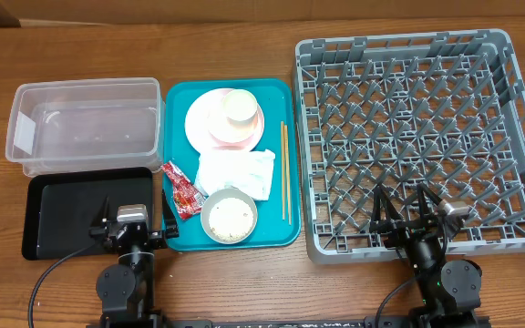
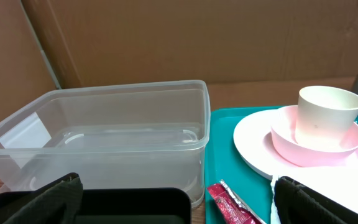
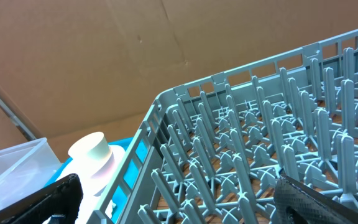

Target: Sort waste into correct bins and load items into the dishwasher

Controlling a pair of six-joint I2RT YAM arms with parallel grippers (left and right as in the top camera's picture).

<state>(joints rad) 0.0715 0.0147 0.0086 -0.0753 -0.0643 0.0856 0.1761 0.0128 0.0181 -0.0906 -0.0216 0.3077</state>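
My left gripper (image 1: 137, 217) hangs released over the black tray (image 1: 62, 214), left of the teal tray (image 1: 176, 100). My right gripper (image 1: 400, 205), fingers also spread, hangs over the dish rack (image 1: 408, 55) on its right. Plates (image 1: 210, 123), cup (image 1: 241, 107), bowl (image 1: 229, 217), napkin (image 1: 237, 171), sauce packet (image 1: 180, 189) and chopsticks (image 1: 285, 169) sit on the teal tray.

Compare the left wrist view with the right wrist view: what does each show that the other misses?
Only the left wrist shows the black tray, the red sauce packet and the white napkin. Only the right wrist shows the dish rack's pegs and lattice base, with no dishes in the part shown. The left wrist catches just a grey sliver at its right edge. Both show the clear tub, the cream cup and the teal tray.
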